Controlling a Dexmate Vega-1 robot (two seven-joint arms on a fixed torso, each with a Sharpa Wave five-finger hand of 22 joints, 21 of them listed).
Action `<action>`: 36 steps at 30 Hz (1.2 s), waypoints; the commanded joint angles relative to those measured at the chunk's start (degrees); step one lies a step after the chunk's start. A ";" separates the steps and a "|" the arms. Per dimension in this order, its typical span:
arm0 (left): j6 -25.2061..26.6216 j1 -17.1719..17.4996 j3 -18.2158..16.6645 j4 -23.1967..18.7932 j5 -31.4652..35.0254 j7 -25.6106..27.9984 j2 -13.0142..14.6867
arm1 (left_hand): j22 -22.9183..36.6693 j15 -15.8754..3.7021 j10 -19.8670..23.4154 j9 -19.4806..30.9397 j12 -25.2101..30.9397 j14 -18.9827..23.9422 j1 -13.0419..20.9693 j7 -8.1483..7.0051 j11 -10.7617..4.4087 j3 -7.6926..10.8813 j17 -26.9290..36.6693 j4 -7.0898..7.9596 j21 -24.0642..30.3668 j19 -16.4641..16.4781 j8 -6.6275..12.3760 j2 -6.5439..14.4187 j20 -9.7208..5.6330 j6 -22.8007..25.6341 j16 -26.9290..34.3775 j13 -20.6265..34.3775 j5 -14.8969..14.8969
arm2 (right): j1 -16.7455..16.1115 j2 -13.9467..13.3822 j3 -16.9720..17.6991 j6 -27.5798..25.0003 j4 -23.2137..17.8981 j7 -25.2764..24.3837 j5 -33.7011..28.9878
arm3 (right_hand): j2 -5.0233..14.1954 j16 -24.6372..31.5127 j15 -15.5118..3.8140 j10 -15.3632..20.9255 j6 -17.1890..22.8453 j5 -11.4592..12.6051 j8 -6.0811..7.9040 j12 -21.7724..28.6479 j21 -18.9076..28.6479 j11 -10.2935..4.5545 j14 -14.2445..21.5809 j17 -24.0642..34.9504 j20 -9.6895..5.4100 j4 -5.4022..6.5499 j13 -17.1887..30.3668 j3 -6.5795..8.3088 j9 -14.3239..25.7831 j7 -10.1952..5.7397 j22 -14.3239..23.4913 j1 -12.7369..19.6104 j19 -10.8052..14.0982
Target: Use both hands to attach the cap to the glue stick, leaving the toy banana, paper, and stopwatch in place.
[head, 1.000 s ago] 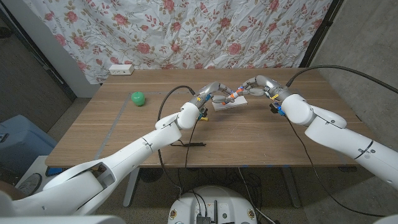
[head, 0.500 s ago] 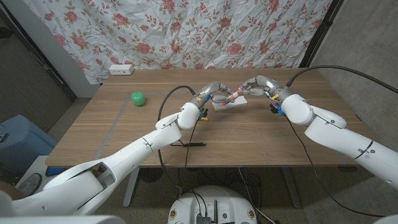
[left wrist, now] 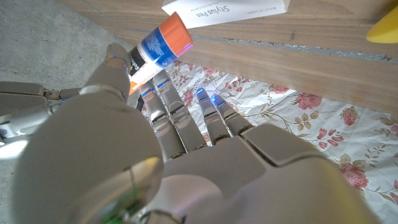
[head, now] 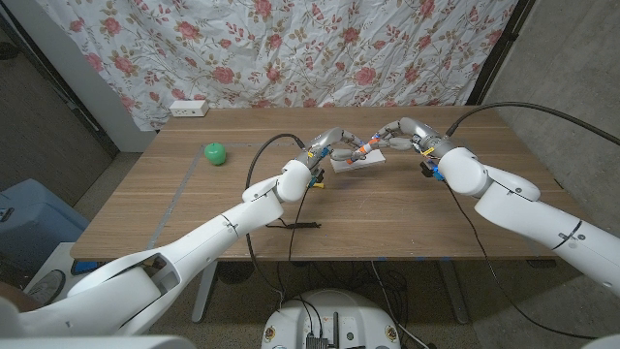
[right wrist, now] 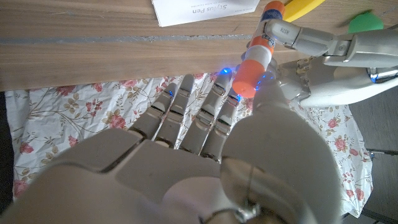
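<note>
- Nearest me, I saw a thin black cable (head: 294, 224) lying on the worktop (head: 194, 208) beside my left forearm.
- Both arms reached out over the worktop and met above its far middle.
- My left robot hand (head: 327, 145) held one end of the glue stick (head: 362, 148); in the left wrist view the stick (left wrist: 158, 48) sat pinched between the thumb and the fingers (left wrist: 163, 106), with its orange part pointing away from the palm.
- My right robot hand (head: 399, 134) gripped the other end; in the right wrist view the orange cap (right wrist: 247, 76) sat at its thumb and fingertips (right wrist: 214, 96), in line with the stick's body, which the left robot hand (right wrist: 323, 59) held.
- I could not tell from these views whether the cap was fully seated.
- Just beneath the two robot hands lay the paper (head: 356, 161), a white printed box flat on the worktop.
- The right wrist view showed part of the yellow toy banana (right wrist: 300, 7) beyond the paper (right wrist: 202, 10).
- A green ball (head: 214, 153) sat well apart on the left side.
- At the far edge rested a white power strip (head: 188, 109), in front of the floral curtain (head: 291, 48).
</note>
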 commanded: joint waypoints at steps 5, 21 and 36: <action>0.14 0.23 -0.03 -0.30 0.19 0.16 0.08 | 0.15 -8.24 0.17 0.45 0.38 0.16 -0.43 0.21 -0.45 -0.01 0.11 0.34 0.04 0.36 0.38 3.69 0.00 3.85 0.02 0.21 0.46 | -0.89 -0.10 0.38 -0.64 -0.84 -0.73 0.32 | 0.44 -0.14 -8.66 -0.04 0.39 -0.02 0.38 0.17 -0.06 -0.07 0.13 -0.03 0.02 -0.05 0.11 -0.12 0.31 -0.12 0.08 0.04 0.04; -0.23 -0.07 0.01 0.29 0.21 0.27 -0.14 | 0.15 -8.21 0.12 0.45 0.36 0.21 -0.40 0.33 -0.46 -0.02 0.12 0.33 0.04 0.37 0.38 3.71 -0.03 3.83 0.03 0.21 0.46 | -0.92 -0.01 0.23 -0.90 -0.68 -0.79 0.68 | 0.44 -0.20 -8.60 -0.02 0.47 -0.01 0.35 0.15 -0.06 -0.07 0.15 -0.07 0.04 -0.08 0.11 -0.22 0.31 -0.12 0.08 0.02 0.05; -0.93 -0.55 0.20 1.28 0.08 0.28 -0.56 | 0.15 -8.21 0.08 0.45 0.36 0.23 -0.35 0.27 -0.45 -0.02 0.12 0.33 0.05 0.39 0.36 3.74 -0.06 3.79 0.03 0.21 0.46 | -0.52 0.50 -0.15 -0.34 0.39 -0.97 1.07 | 0.72 -0.11 -8.72 0.03 0.58 0.00 0.33 0.15 -0.08 -0.07 0.21 0.00 -0.01 -0.12 0.11 -0.23 0.33 -0.11 0.08 0.19 0.00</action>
